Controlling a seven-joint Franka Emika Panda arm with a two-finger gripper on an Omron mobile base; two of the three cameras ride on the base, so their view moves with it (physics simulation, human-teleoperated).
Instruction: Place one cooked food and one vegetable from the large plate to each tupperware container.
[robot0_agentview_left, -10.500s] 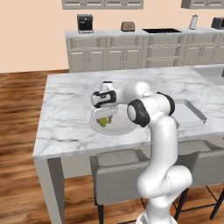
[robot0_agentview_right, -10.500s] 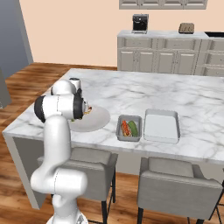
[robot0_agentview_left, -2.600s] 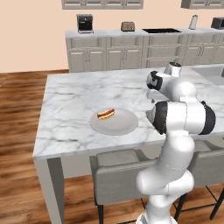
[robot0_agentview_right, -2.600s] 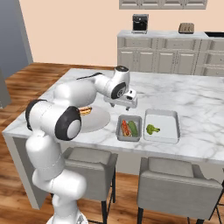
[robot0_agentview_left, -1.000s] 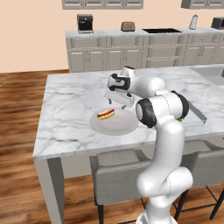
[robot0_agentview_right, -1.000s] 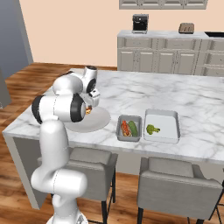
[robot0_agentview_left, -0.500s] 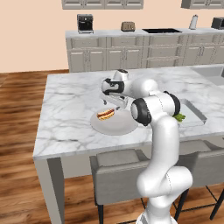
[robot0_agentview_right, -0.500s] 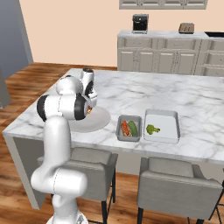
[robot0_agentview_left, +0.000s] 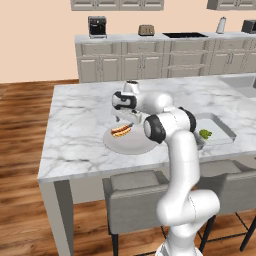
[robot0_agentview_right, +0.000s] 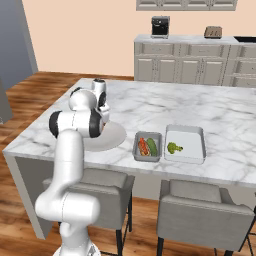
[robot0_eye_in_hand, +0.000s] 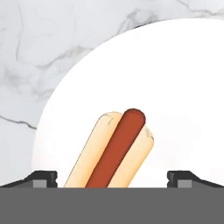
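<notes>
A hot dog (robot0_agentview_left: 120, 131) in a bun lies on the left part of the large plate (robot0_agentview_left: 137, 145) on the marble island. My gripper (robot0_agentview_left: 123, 119) hangs open just above it, pointing down. In the hand view the hot dog (robot0_eye_in_hand: 114, 151) runs between the two fingertips (robot0_eye_in_hand: 43, 177) of the gripper (robot0_eye_in_hand: 113, 177), on the white large plate (robot0_eye_in_hand: 175, 87). The small tupperware container (robot0_agentview_right: 148, 156) holds a hot dog (robot0_agentview_right: 143, 146) and a green vegetable (robot0_agentview_right: 152, 146). The wider tupperware container (robot0_agentview_right: 186, 132) holds broccoli (robot0_agentview_right: 173, 147). My arm hides part of the large plate (robot0_agentview_right: 116, 135).
Two grey stools (robot0_agentview_right: 200, 212) stand against the island's near edge. A sink (robot0_agentview_left: 245, 82) is set into the island's far right. A coffee machine (robot0_agentview_left: 97, 26) and a toaster (robot0_agentview_left: 145, 30) sit on the back counter, far away.
The hand has swung a little left and down from over the plate's far side to right over the hot dog. Its jaws have stayed open.
</notes>
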